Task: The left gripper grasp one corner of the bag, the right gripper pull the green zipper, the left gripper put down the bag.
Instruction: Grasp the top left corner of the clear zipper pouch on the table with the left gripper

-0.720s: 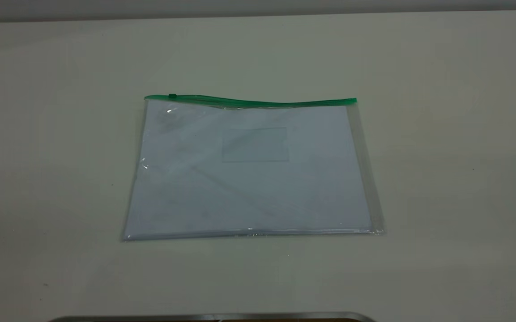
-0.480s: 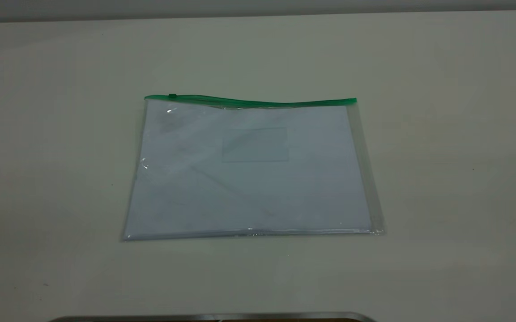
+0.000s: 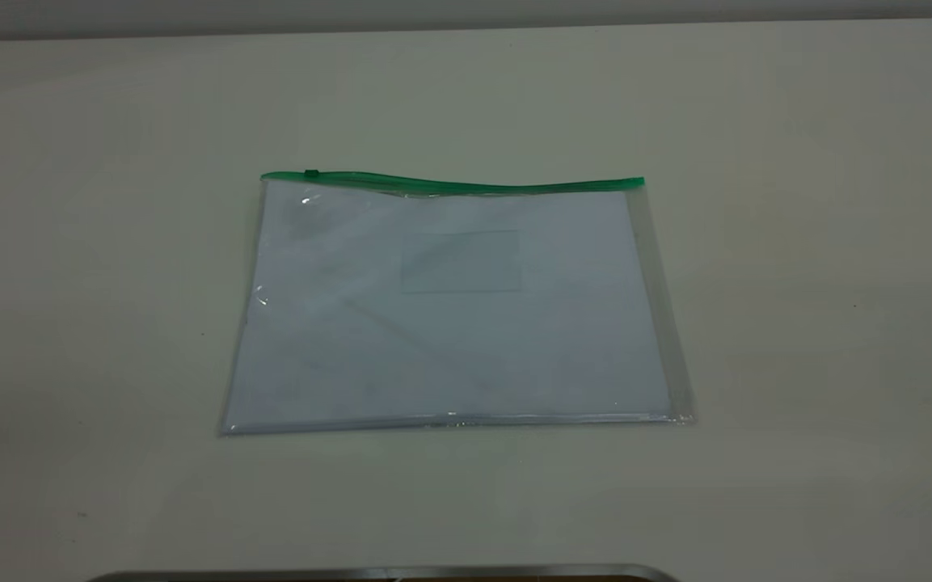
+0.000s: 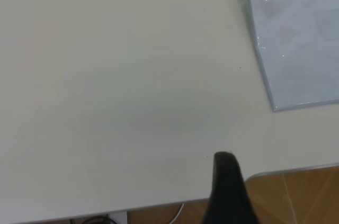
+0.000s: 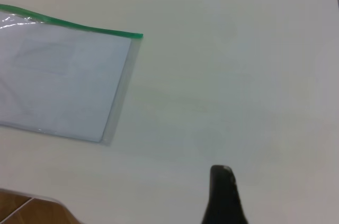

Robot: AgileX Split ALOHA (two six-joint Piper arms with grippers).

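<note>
Can't tell how far either gripper is open. All that shows of the left gripper (image 4: 228, 192) is one black finger over bare table (image 3: 797, 242) near its edge, touching nothing, and the right gripper (image 5: 222, 197) is the same story on its side. The bag (image 3: 449, 323) lies flat mid-table, well apart from both, nothing holding it. Its green edge faces the far side, and the zipper (image 3: 311, 174) sits near that edge's left corner. Paper sheets and a small card pocket (image 3: 460, 260) show through the plastic.
</note>
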